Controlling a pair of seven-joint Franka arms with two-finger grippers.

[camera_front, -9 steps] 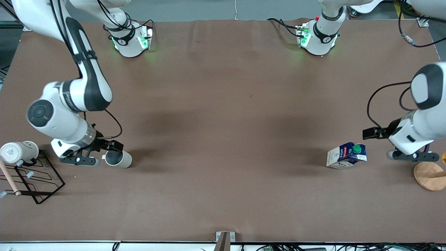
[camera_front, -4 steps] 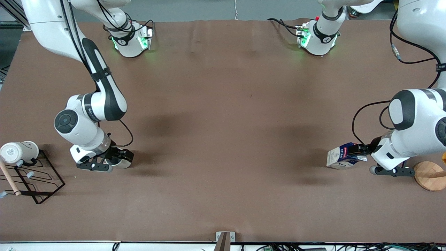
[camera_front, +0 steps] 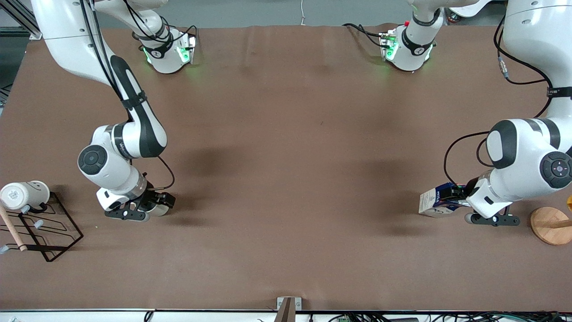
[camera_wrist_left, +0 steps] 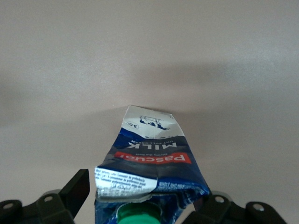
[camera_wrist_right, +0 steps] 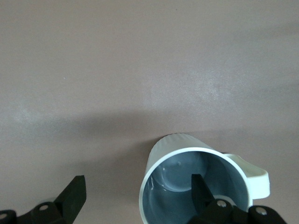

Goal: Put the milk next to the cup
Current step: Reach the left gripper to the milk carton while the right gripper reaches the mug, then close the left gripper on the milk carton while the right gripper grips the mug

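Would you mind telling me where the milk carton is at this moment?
The milk carton stands on the table toward the left arm's end, between the left gripper's open jaws, beside the wooden disc.

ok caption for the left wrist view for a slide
Left gripper open around the crumpled milk carton standing on the brown table.

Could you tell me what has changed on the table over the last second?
Both arms came down onto their targets. The left gripper moved in from beside the wooden stand and now straddles the milk, jaws open. The right gripper shifted over the cup, one finger inside it, jaws open. Neither is gripped yet. Milk, cup, white mug and rack stayed put.
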